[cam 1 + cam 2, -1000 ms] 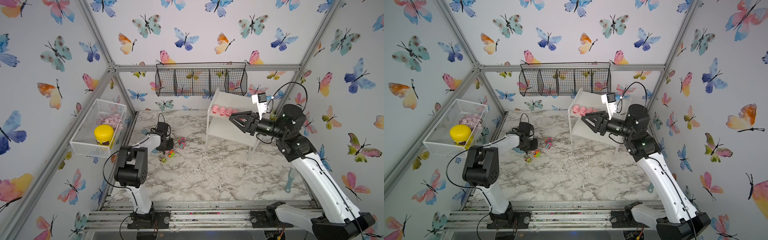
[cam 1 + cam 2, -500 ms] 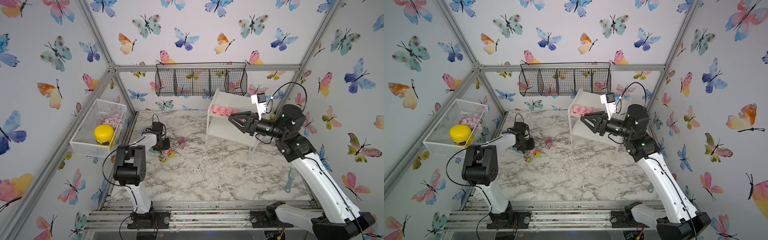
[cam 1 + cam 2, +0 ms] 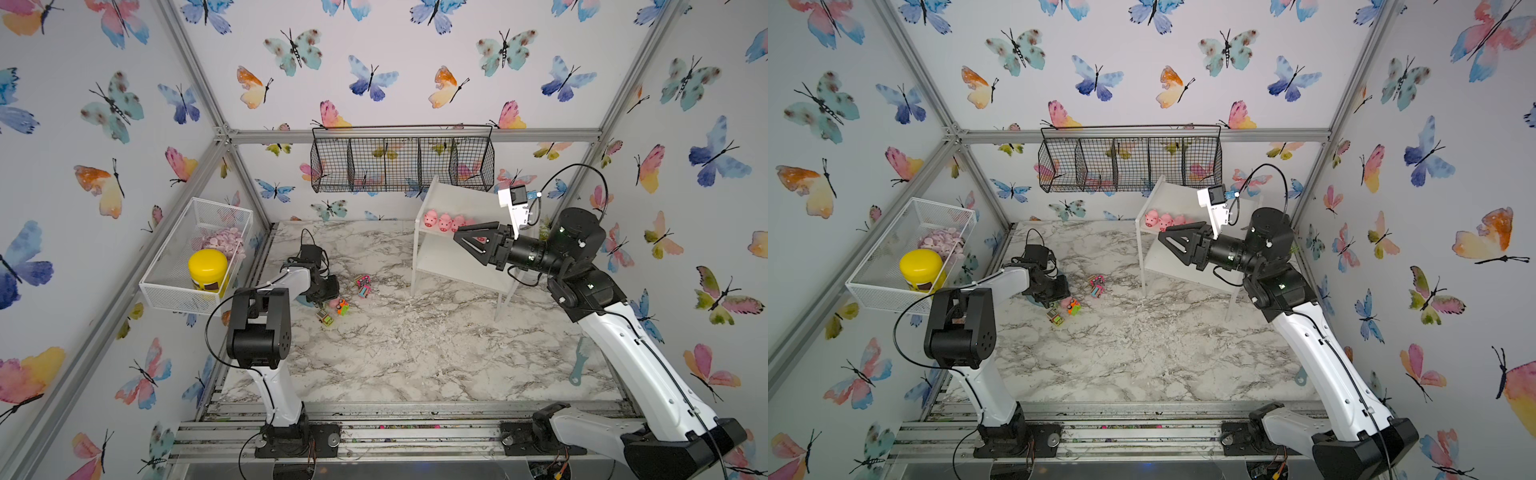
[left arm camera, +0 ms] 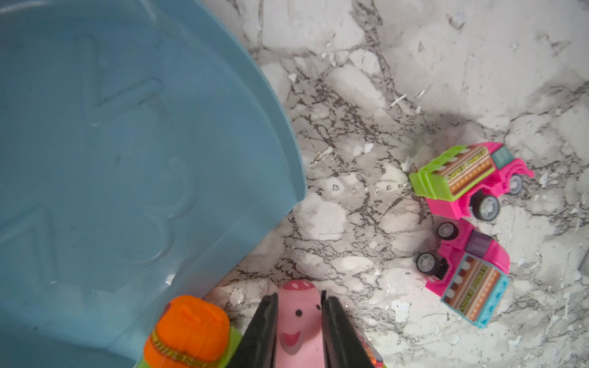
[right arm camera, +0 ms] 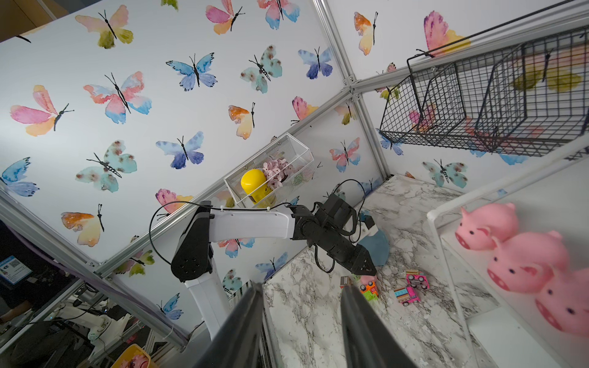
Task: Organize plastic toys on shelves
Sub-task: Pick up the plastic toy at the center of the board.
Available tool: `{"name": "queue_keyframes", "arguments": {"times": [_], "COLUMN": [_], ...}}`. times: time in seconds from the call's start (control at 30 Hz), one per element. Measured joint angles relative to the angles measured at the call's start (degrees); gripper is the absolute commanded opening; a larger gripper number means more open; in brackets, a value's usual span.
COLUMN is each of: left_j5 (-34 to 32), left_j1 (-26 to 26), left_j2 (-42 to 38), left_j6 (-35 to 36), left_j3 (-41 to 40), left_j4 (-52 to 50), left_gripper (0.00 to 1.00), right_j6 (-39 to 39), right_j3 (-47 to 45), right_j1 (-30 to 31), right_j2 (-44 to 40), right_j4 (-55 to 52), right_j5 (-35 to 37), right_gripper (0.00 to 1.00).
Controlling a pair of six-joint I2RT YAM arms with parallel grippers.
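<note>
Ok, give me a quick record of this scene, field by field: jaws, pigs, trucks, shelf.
left jaws: shut on a pig
right jaws: open, empty, in front of the shelf
shelf pigs: at least three, in a row on the upper board
trucks: four seen, all on the table
pink pair: close together, apart from the jaws
orange truck: right beside the held pig
blue dish: on the table, next to the orange truck
</note>
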Motion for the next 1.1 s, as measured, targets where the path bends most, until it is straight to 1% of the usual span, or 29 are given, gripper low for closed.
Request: {"name": "queue_keyframes", "arguments": {"times": [0.1,0.17,0.23,0.33,0.43,0.53,0.67,0.73,0.83,0.97,1.1], "left_j5": [0.76,1.20,1.55,1.90,3.56,8.31,18.86,23.85,28.41,32.30,33.70], "left_j1": [0.00,0.00,0.00,0.00,0.00,0.04,-0.26,-1.62,-5.66,-12.33,-17.59], "left_j2": [0.00,0.00,-0.17,-1.36,-4.55,-10.73,-22.56,-28.09,-33.18,-37.53,-40.48], "left_j6": [-0.07,-0.22,-0.31,-0.61,-1.77,-4.76,-12.83,-17.14,-20.76,-23.37,-26.36], "left_j3": [0.00,-0.04,-0.22,-0.96,-2.08,-3.32,-7.04,-8.48,-8.31,-6.51,-5.88], "left_j4": [0.35,0.59,0.72,0.74,0.48,1.88,11.54,18.29,25.81,34.56,43.43], "left_gripper": [0.07,0.02,0.00,0.00,0.00,0.00,0.00,0.00,0.00,0.00,0.00], "right_j6": [0.02,0.02,0.02,0.02,0.02,0.20,1.64,3.17,6.25,11.67,17.64], "right_j3": [0.00,0.00,0.00,0.00,0.00,0.00,-0.46,-1.66,-4.20,-7.58,-10.03], "right_j1": [0.09,0.09,0.09,0.09,0.11,0.11,0.33,0.37,0.46,0.46,0.46], "right_j2": [0.13,0.24,0.37,0.44,0.46,0.46,0.44,0.42,0.42,0.42,0.42], "right_j4": [0.09,0.17,0.20,0.22,0.20,0.26,2.19,4.55,8.41,15.45,23.28], "right_j5": [0.00,0.00,0.00,-0.02,-0.02,-0.04,-0.50,-1.14,-2.12,-3.63,-4.70], "right_gripper": [0.45,0.45,0.45,0.45,0.45,0.45,0.46,0.47,0.48,0.48,0.49]}}
